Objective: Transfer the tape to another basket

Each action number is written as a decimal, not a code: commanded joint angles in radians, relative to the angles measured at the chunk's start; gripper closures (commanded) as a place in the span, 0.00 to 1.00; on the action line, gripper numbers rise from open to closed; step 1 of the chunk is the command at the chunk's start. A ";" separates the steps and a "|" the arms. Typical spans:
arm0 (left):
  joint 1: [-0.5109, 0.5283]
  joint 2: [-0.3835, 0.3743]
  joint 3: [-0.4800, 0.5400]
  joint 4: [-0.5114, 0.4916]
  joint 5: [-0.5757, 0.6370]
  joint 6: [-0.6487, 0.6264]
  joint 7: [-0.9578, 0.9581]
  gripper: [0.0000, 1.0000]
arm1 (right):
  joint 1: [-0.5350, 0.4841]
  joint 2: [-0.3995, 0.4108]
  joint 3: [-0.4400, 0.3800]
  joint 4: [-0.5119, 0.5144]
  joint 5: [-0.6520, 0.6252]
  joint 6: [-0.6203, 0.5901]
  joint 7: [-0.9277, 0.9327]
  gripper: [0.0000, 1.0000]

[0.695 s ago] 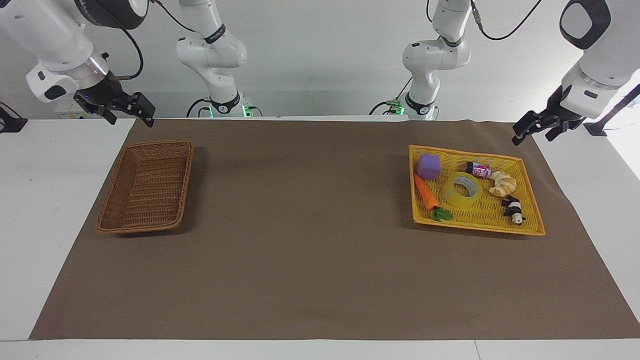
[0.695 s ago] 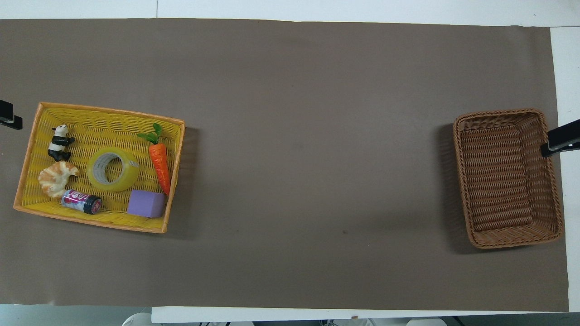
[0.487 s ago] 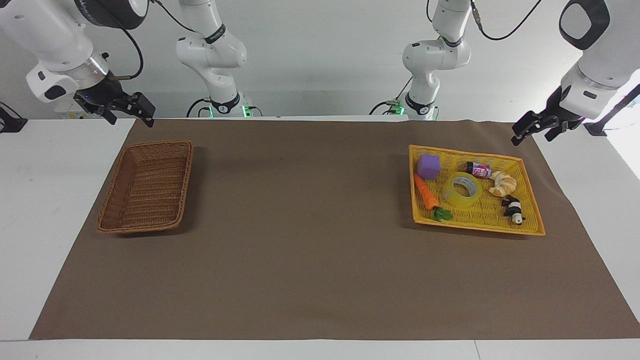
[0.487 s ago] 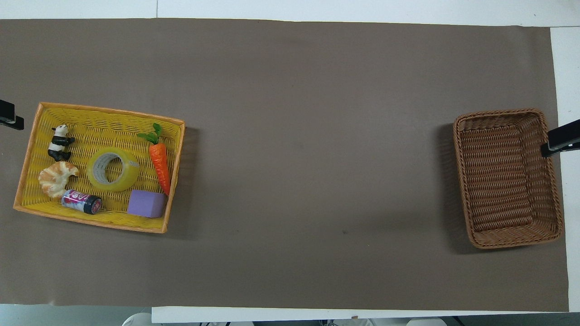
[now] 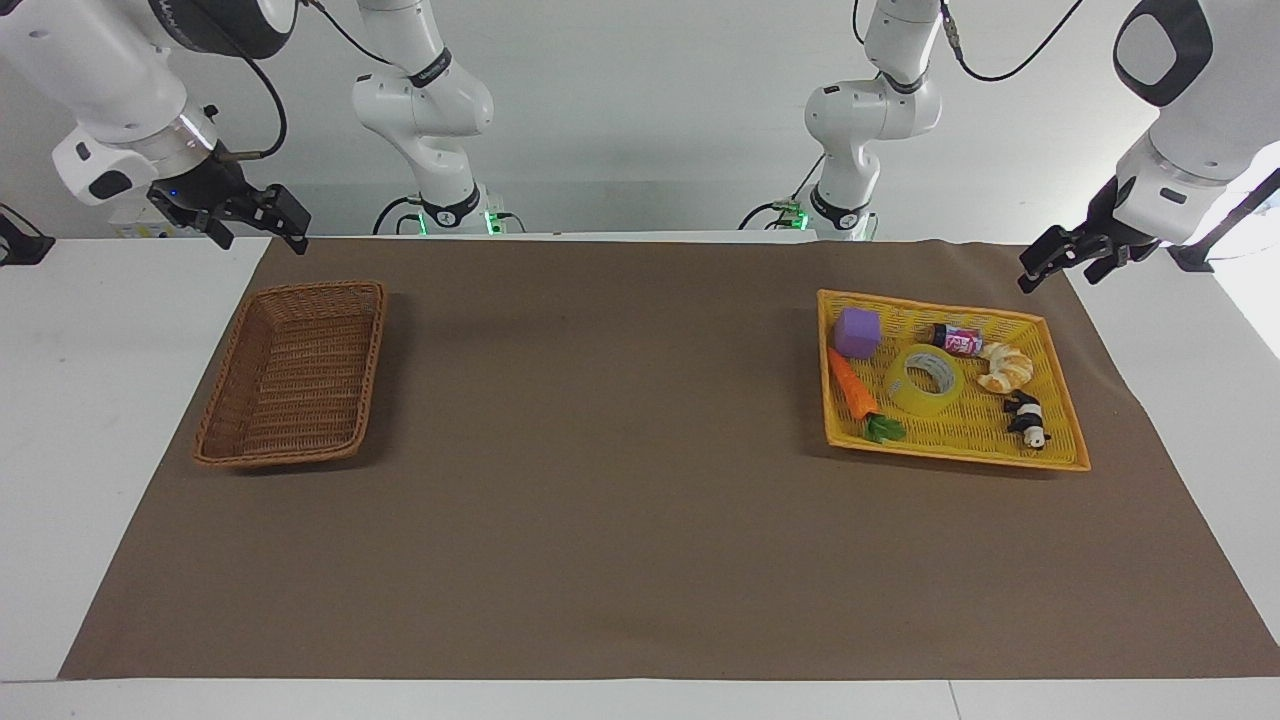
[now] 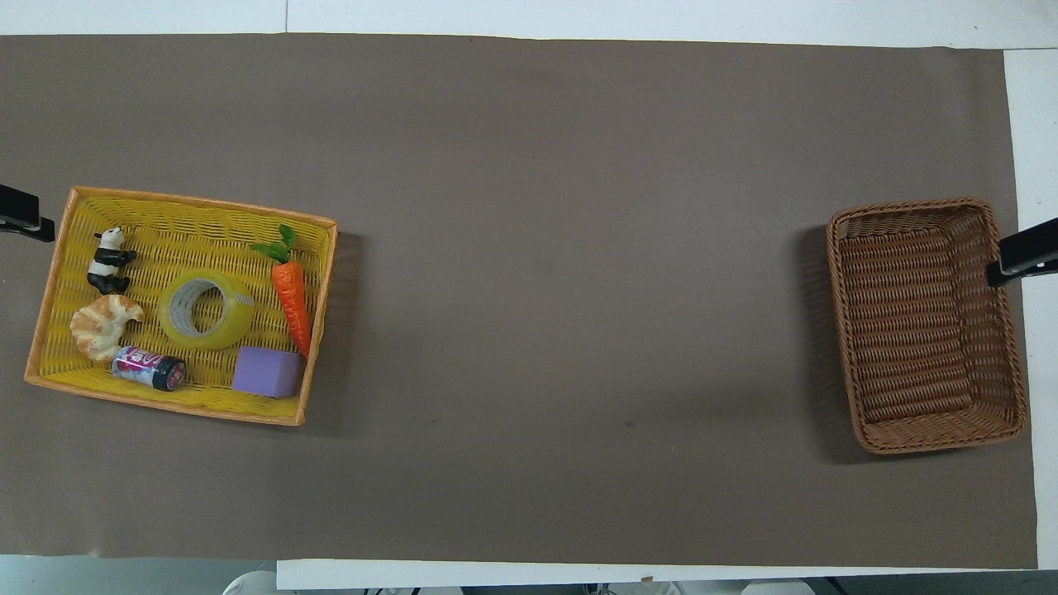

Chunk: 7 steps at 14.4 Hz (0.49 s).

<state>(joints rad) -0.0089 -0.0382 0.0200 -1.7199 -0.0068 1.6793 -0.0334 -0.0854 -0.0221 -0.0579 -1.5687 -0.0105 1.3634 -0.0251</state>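
Note:
The tape (image 5: 915, 402), a yellow roll with a whitish core, lies flat in the middle of the yellow tray (image 5: 950, 452) at the left arm's end. It also shows in the overhead view (image 6: 235, 318). The brown wicker basket (image 5: 295, 380) stands empty at the right arm's end, as the overhead view (image 6: 917, 330) also shows. My left gripper (image 5: 1057, 280) is open and empty in the air, over the mat beside the tray's end wall (image 6: 25, 223). My right gripper (image 5: 262, 243) is open and empty, over the wicker basket's outer rim (image 6: 1025, 252).
In the yellow tray (image 6: 190, 231) around the tape lie a purple cube (image 6: 266, 372), a toy carrot (image 6: 293, 302), a croissant (image 6: 103, 326), a panda figure (image 6: 106, 260) and a small can (image 6: 149, 368). A brown mat (image 6: 562, 289) covers the table.
My left gripper has shifted slightly toward the yellow tray. The right gripper and all objects have stayed in place.

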 commanded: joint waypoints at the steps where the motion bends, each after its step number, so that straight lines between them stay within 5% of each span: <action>1: -0.019 -0.161 0.001 -0.379 0.016 0.338 -0.002 0.00 | -0.008 -0.022 0.004 -0.025 0.003 0.008 -0.018 0.00; 4: 0.016 -0.155 0.003 -0.475 0.016 0.373 0.094 0.00 | -0.008 -0.022 0.004 -0.025 0.003 0.008 -0.018 0.00; 7: 0.027 -0.088 0.003 -0.568 0.016 0.538 0.130 0.00 | -0.008 -0.022 0.004 -0.025 0.003 0.008 -0.018 0.00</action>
<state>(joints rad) 0.0107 -0.1424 0.0241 -2.2134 -0.0060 2.1023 0.0717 -0.0854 -0.0221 -0.0579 -1.5687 -0.0105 1.3634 -0.0251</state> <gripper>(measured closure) 0.000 0.000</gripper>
